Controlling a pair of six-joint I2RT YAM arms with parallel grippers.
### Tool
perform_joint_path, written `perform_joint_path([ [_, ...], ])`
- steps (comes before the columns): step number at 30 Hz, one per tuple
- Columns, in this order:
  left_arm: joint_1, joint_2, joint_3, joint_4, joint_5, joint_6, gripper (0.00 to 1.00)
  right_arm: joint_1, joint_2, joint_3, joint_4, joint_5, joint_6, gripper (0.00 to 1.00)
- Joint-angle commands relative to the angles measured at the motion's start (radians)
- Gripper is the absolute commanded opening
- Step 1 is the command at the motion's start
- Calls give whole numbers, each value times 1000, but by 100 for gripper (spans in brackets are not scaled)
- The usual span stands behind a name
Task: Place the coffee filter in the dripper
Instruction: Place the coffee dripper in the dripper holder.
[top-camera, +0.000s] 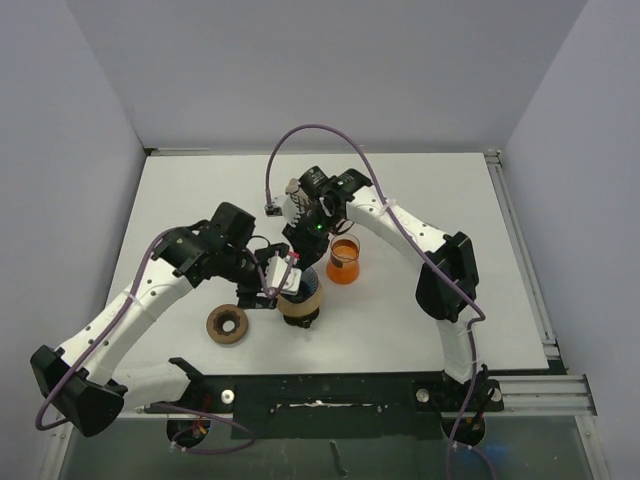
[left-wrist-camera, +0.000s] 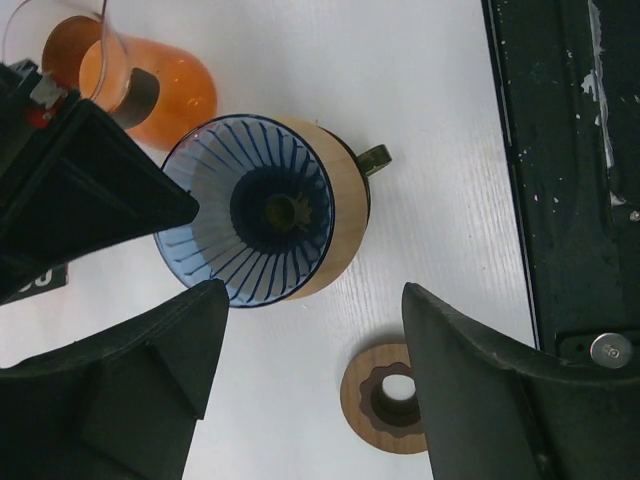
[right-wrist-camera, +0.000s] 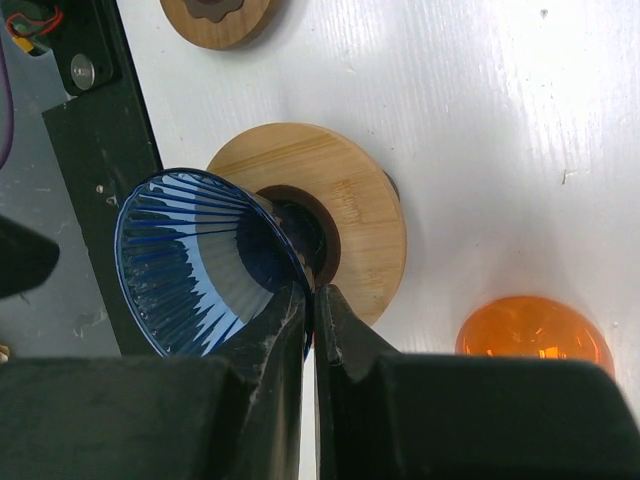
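- Right claw (right-wrist-camera: 312, 300) is clenched on the wall of the blue glass dripper (right-wrist-camera: 185, 265), apparently steadying it on the table (right-wrist-camera: 480, 120).
- Left claw (left-wrist-camera: 312, 305) hovers above, released and empty.
- The coffee filter appears in no view, and the cone is bare.

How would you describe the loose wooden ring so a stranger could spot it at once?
On the white table, find the blue dripper near the front middle. Just left of it, the wooden ring lies flat. Unlike the dripper's wooden collar, it carries nothing and has a dark scalloped hole.
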Motion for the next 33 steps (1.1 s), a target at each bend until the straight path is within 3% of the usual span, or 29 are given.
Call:
perform_joint_path([
  [1,-62,25,-3,37,-37,21,68,10,1,46,-13,10,10,0],
  [19,-200,133,-83,161,-219,39,48,19,4,46,-24,19,4,0],
  [33,-203,126,-118,201,-273,20,21,21,-2,40,-27,17,-5,6],
])
